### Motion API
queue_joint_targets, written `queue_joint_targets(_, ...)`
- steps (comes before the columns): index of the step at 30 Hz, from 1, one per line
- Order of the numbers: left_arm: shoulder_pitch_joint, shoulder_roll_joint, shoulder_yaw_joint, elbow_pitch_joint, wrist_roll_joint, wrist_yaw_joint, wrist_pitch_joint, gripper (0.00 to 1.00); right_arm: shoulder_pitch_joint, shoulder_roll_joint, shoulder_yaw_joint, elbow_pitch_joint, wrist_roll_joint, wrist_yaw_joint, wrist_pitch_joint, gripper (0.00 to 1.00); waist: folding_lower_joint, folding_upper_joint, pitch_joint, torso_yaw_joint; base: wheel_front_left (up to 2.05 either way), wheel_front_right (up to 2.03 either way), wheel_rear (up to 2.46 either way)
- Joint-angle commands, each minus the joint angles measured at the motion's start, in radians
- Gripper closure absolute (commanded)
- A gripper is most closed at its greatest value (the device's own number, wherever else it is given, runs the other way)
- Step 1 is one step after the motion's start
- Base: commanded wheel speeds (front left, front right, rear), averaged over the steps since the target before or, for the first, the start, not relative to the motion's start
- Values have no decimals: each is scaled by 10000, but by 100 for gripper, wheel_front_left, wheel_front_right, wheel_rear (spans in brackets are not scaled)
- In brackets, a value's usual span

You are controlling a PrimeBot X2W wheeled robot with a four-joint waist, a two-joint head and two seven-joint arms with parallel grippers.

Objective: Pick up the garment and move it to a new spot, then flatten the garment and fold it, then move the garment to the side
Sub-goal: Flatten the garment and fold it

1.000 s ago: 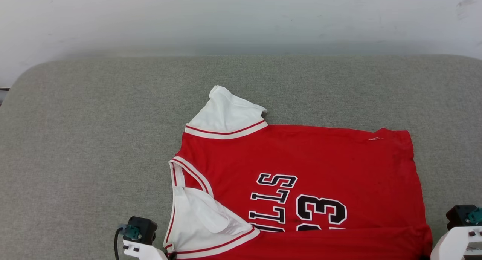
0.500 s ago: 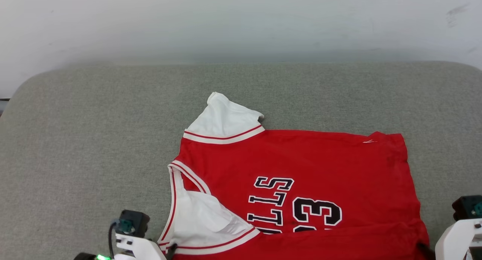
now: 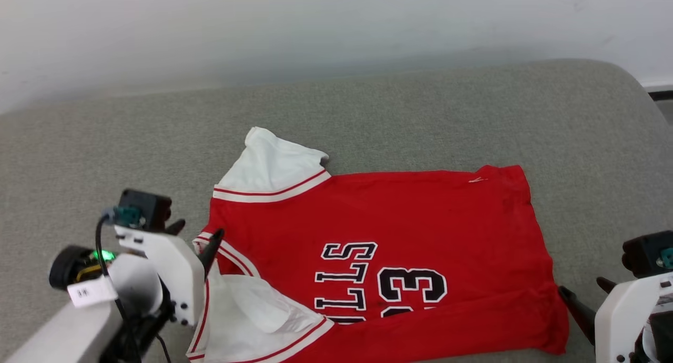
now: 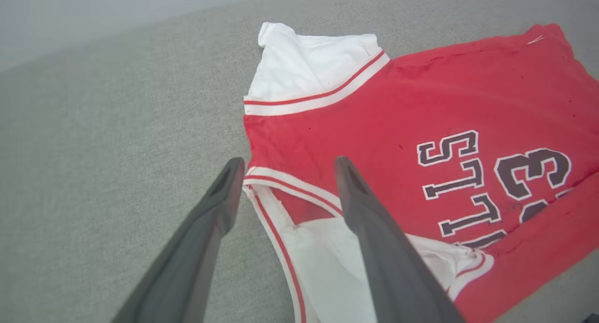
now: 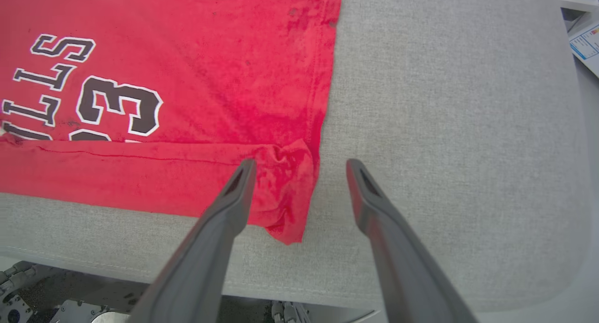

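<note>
Garment red, near edge folded; left pincer, right pincer agape, empty.

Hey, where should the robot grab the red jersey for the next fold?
On the jersey, likely the far white sleeve: it sticks out past the red body, leaving a free edge. Come from the collar side with the open left gripper, nearest it.

left hand: spread wide | garment: beneath, on grey cushion
</note>
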Motion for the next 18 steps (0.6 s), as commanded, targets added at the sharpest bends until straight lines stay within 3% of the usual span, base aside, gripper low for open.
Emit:
queue_joint_targets(1, -591, 202, 50, -60, 66, -205, 345, 0, -184, 100, 100, -328, 110, -12, 87, 0, 0, 0, 474, -432, 0, 0, 0)
queue_joint_targets(7, -2967, 605, 29, 564, -410, -1367, 2257, 0, -592, 283, 509, -1197, -39, -12, 91, 0, 0, 0, 1550, -1195, 0, 0, 0)
queue_joint_targets(10, -4177, 528, 44, 1270, -700, -1839, 3096, 0, -809, 401, 713, -1361, -161, -10, -54, 0, 0, 0, 2025, -1517, 0, 0, 0)
queue_joint_targets(18, -6719, 468, -120, 3600, -484, -2506, 4450, 0, -1292, 710, 1234, -1442, -292, -10, -473, 0, 0, 0, 3056, -2258, 0, 0, 0)
